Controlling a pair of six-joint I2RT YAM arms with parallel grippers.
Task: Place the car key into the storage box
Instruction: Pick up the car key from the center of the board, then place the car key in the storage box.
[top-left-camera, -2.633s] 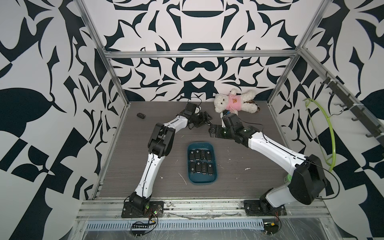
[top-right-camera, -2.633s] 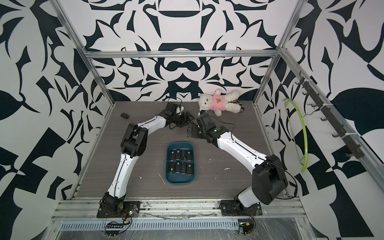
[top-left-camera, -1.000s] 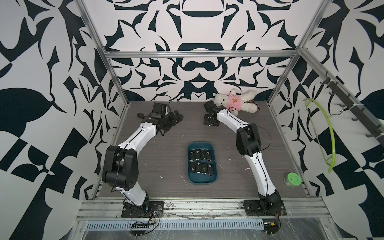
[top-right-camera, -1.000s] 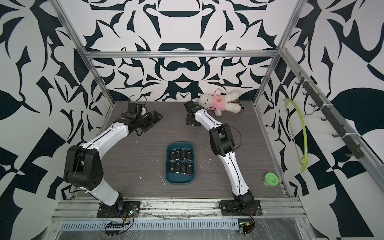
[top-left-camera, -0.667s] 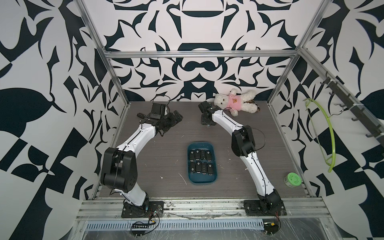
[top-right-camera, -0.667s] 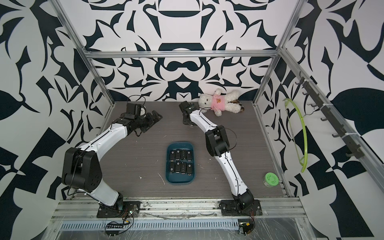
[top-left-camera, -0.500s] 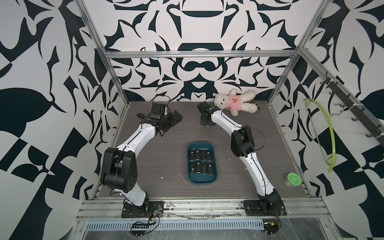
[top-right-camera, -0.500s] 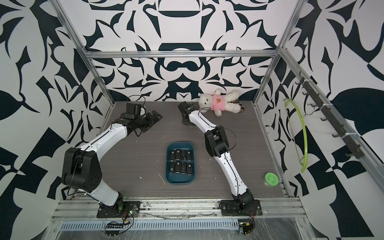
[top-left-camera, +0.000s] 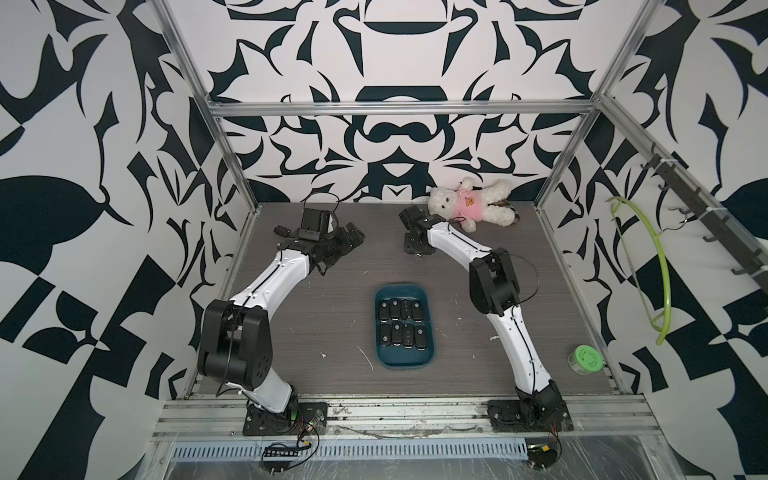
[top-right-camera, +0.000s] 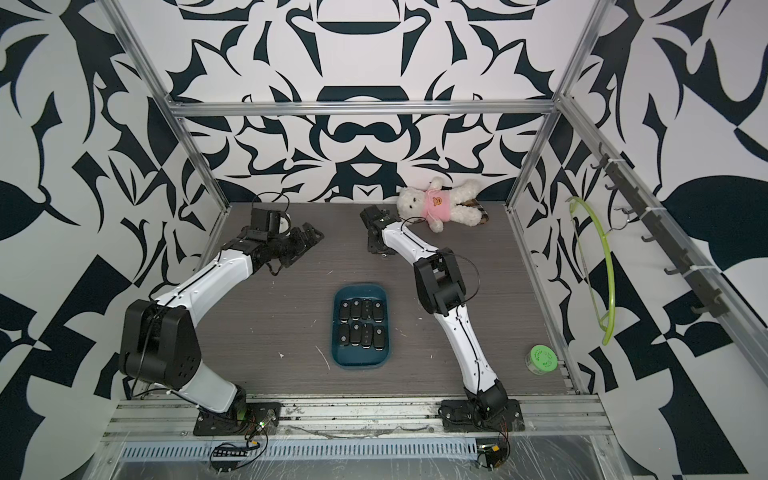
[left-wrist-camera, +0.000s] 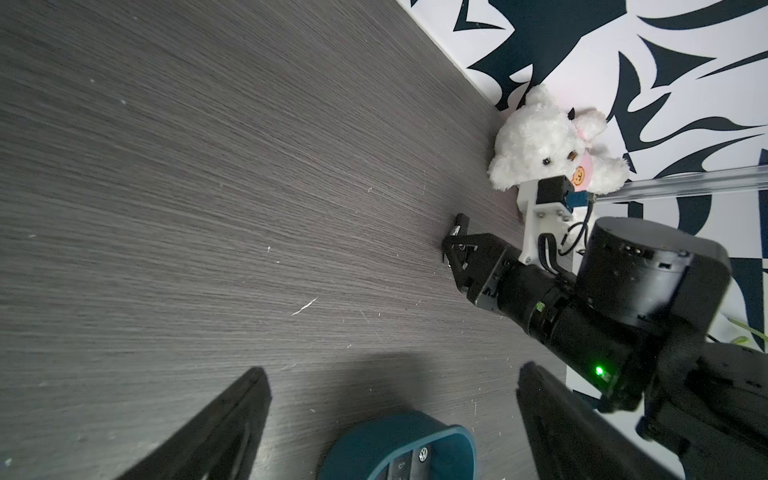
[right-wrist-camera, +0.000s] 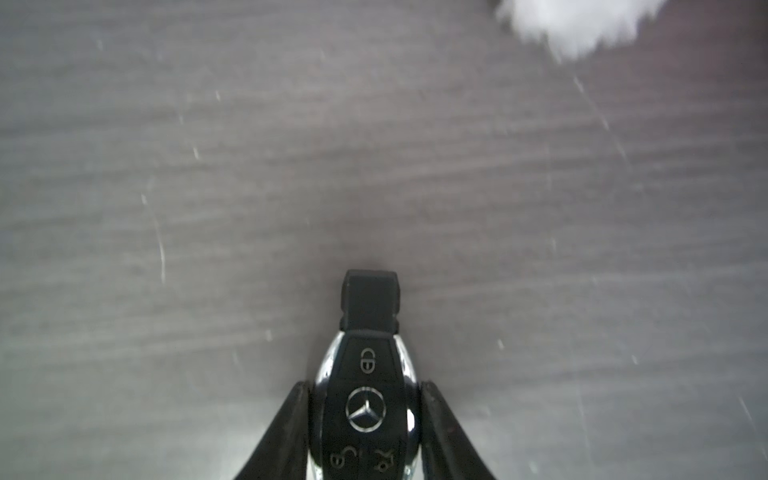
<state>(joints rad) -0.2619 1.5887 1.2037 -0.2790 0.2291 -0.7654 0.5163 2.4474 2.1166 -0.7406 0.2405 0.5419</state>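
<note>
- Black plastic with a chrome edge and a star badge: the car key (right-wrist-camera: 368, 374) sits between the two fingers of the right gripper (right-wrist-camera: 365, 390). Both fingers press against its flanks, so the claw is clamped on it, and the key's stubby end pokes out past the fingertips
- The right wrist view is soft, so I cannot tell whether the key is off the table (top-left-camera: 332, 309) or resting on it
- In both top views this grip is at the far side of the table, just beside the head of the white teddy bear (top-left-camera: 469, 208) and well apart from the storage box (top-left-camera: 405, 358)
- The dark teal box lies near the middle of the table, between the two arms, and already holds eight fobs (top-left-camera: 409, 334) in two rows of four; a bare strip of its floor shows at the near end
- The left gripper (left-wrist-camera: 394, 372) has its fingers spread wide with nothing between them; it hangs over the far left part of the table, and its wrist view catches the rim of the box and the right arm
- Progress, as I judge it: the pick looks made, so roughly the first half is done
- Left to do: raise the key, carry it across the open table to the box, lower it over the free strip or the rows, and part the fingers so that it drops inside the rim
</note>
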